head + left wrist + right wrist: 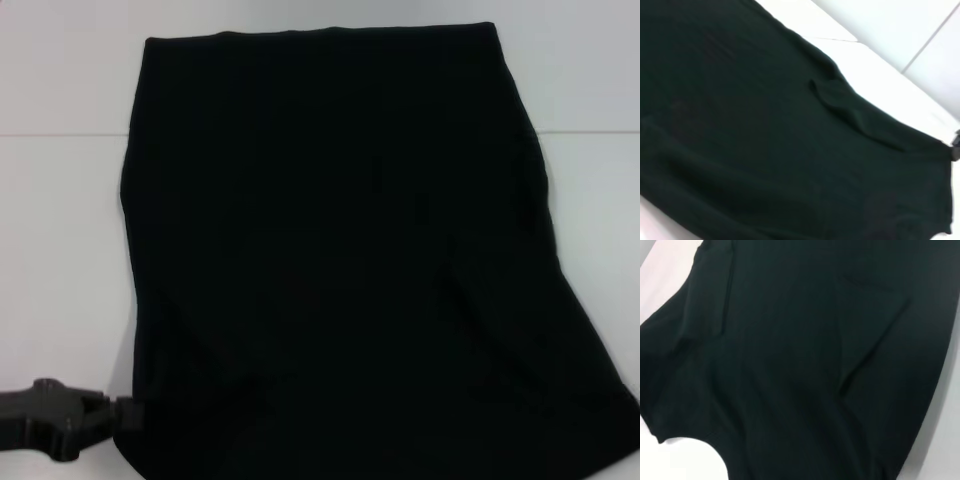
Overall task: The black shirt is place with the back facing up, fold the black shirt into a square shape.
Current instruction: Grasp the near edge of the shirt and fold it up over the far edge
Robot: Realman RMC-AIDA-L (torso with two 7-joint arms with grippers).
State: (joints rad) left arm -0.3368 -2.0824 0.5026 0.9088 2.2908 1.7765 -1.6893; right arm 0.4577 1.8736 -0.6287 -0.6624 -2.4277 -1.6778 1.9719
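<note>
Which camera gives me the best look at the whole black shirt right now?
The head view: the black shirt shows nearly whole on the white table, with the left gripper at its near left corner. Both wrist views show only close-up stretches of cloth and edge.

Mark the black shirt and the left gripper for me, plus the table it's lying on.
Large plain black soft-cloth shirt [340, 250], head view: middle of the cloth.
Black left gripper [60, 418], head view: its body beside the shirt's near left corner.
White table [60, 230], head view: bare surface left of the shirt.
</note>
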